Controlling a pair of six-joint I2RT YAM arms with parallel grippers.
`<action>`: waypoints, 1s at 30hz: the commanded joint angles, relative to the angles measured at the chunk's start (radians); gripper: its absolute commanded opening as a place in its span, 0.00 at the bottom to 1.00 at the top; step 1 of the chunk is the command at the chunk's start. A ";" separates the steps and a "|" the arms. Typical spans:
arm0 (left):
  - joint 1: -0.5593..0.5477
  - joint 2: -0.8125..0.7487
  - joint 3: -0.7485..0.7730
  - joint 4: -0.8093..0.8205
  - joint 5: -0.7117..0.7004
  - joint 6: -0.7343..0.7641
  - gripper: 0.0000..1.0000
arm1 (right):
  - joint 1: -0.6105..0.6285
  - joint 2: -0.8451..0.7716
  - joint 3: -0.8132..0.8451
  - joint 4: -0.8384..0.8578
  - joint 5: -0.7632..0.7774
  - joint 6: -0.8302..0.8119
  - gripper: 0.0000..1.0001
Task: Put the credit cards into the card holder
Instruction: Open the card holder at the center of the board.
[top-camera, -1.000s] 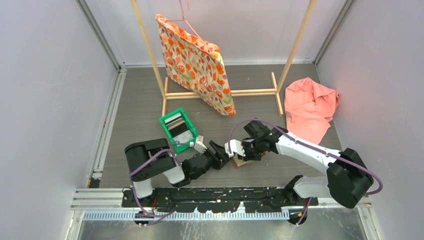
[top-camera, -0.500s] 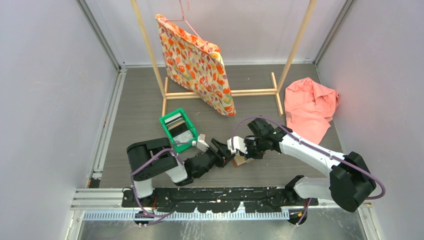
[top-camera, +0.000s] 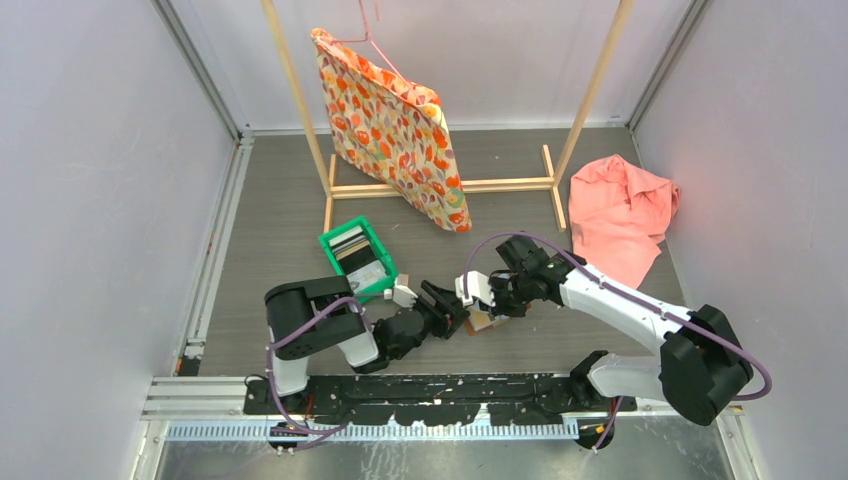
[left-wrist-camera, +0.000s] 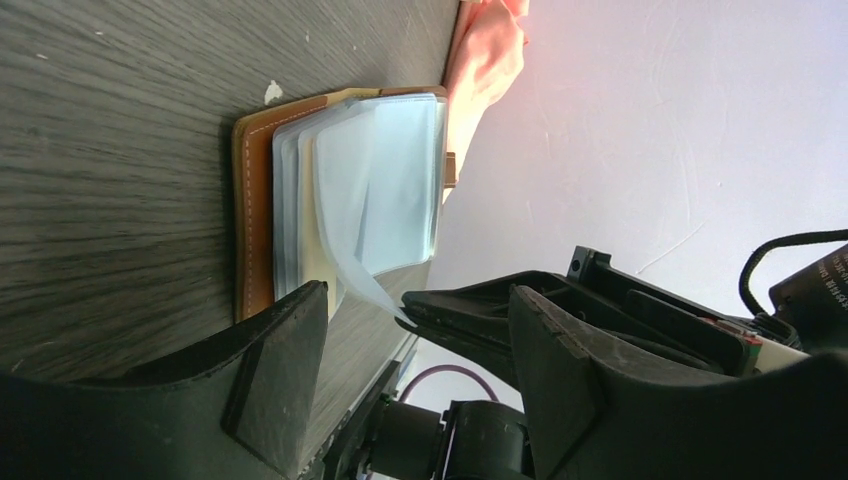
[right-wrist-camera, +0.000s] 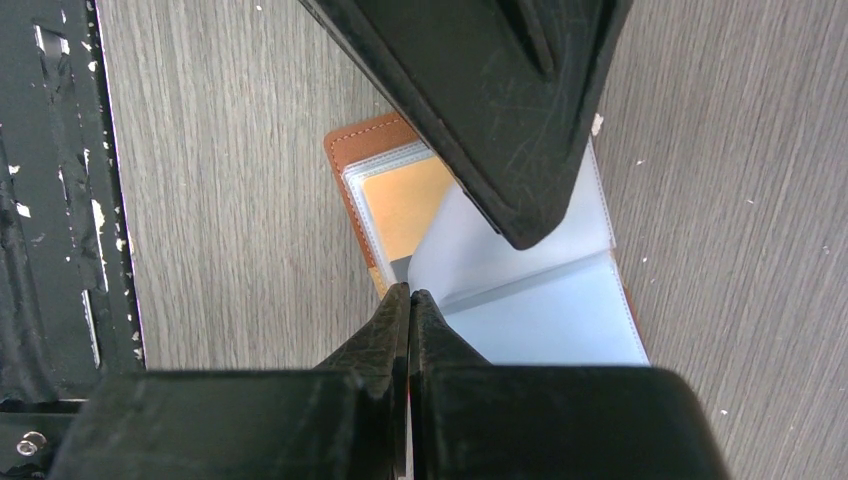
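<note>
My right gripper (right-wrist-camera: 408, 300) pinches a clear sleeve (right-wrist-camera: 475, 250) of the card holder (right-wrist-camera: 345, 150), my left gripper (left-wrist-camera: 415, 295) gapes empty alongside, and credit cards (top-camera: 352, 248) lie unloaded in the green bin (top-camera: 327, 243) behind it.

Open brown card holder (right-wrist-camera: 345, 150); credit cards (top-camera: 352, 248) in bin (top-camera: 378, 249)

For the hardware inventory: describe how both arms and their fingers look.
Both arms are alike: the left arm and right arm have bulky black joints, white link shells and an exposed purple cable. Their fingers are matte black, wedge-shaped and scuffed.
</note>
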 joint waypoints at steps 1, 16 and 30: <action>-0.007 0.010 0.030 0.005 -0.033 -0.020 0.67 | -0.006 -0.027 0.005 0.022 -0.026 0.007 0.01; -0.007 0.012 0.057 -0.061 -0.024 -0.051 0.63 | -0.004 -0.032 0.006 0.021 -0.026 0.007 0.01; 0.001 0.040 0.091 -0.068 -0.013 -0.056 0.56 | -0.007 -0.034 0.008 -0.003 -0.050 -0.013 0.01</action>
